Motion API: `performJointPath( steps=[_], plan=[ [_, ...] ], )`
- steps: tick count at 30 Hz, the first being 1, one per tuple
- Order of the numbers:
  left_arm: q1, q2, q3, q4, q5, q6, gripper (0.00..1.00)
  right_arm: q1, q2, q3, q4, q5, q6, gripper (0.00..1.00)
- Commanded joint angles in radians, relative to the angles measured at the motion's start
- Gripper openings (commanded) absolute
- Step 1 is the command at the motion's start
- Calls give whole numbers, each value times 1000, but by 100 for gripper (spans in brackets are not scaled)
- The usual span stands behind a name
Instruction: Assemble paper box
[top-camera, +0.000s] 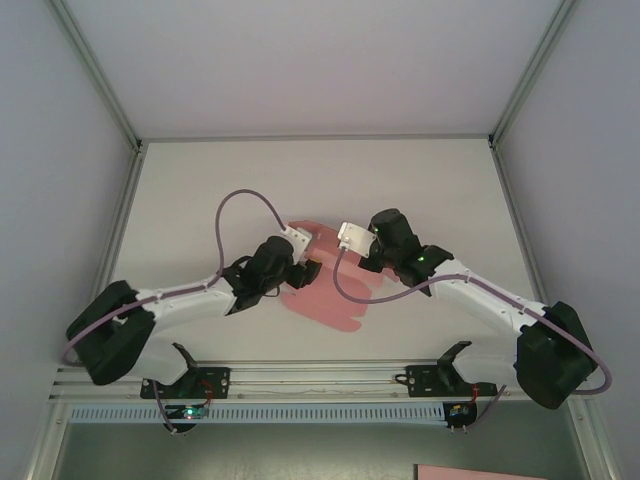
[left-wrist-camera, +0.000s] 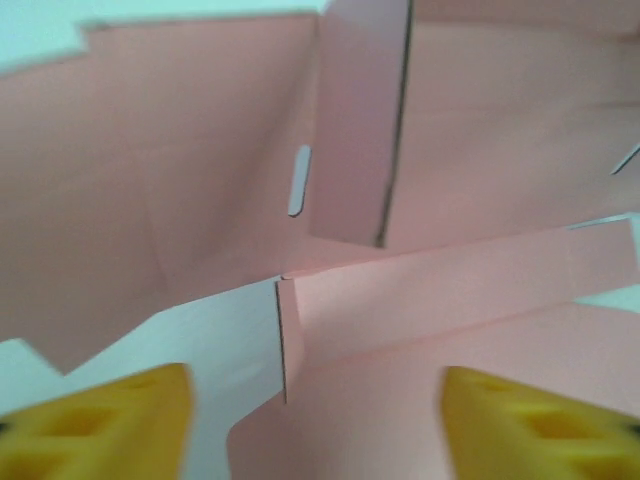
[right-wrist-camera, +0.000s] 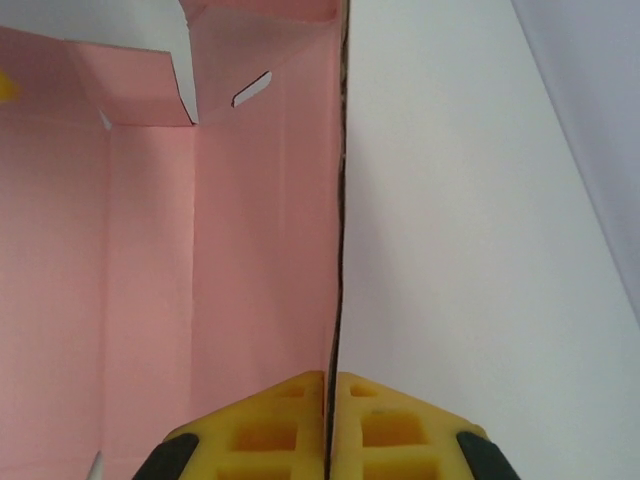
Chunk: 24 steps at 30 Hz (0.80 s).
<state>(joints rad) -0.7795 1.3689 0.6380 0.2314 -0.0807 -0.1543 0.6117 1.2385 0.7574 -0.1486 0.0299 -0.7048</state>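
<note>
Pink paper box (top-camera: 325, 300) on the white counter (top-camera: 200, 200), right in the middle of it. Not flat: some flaps (left-wrist-camera: 200, 150) folded up, one with a small slot (left-wrist-camera: 299, 180). Right pincer (right-wrist-camera: 328, 420) squeezed tight on a thin standing wall (right-wrist-camera: 340, 200) of the paper box. Left pincer (left-wrist-camera: 320, 430) wide apart, yellow fingers (left-wrist-camera: 110, 425) on each side, close over a low flap (left-wrist-camera: 460, 290), holding nothing
</note>
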Motion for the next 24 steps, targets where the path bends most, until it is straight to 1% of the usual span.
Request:
performJointPath(
  steps=[1, 2, 3, 4, 6, 7, 9, 12, 14, 16, 21, 23, 24],
  plan=[
    [-12, -109, -34, -59, -22, -33, 82, 9, -17, -12, 82, 41, -68, 0],
    [-12, -139, -42, -71, -38, -35, 83, 10, -11, -12, 85, 47, -82, 0],
    [-10, -173, -49, -84, -79, -51, 94, 16, -3, -18, 98, 60, -99, 0],
    [-5, -204, -52, -101, -125, -72, 100, 22, 5, -26, 113, 69, -122, 0],
    [24, -247, -37, -181, -250, -155, 100, 40, 24, -54, 169, 106, -169, 0],
    [48, -262, -26, -221, -268, -182, 100, 48, 36, -65, 196, 131, -189, 0],
    [106, -281, -7, -286, -265, -229, 100, 66, 63, -83, 264, 192, -230, 0],
    [188, -272, 4, -320, -231, -282, 100, 80, 108, -116, 371, 262, -304, 0],
    [223, -251, 8, -328, -224, -304, 100, 82, 150, -110, 379, 306, -338, 0],
    [242, -230, 15, -333, -210, -311, 100, 85, 189, -115, 405, 352, -370, 0],
    [277, -171, 44, -334, -175, -314, 100, 99, 268, -172, 592, 426, -484, 0],
    [285, -148, 58, -336, -164, -314, 100, 114, 319, -212, 756, 492, -566, 0],
    [288, -138, 63, -336, -154, -312, 100, 119, 339, -232, 838, 502, -603, 0]
  ],
)
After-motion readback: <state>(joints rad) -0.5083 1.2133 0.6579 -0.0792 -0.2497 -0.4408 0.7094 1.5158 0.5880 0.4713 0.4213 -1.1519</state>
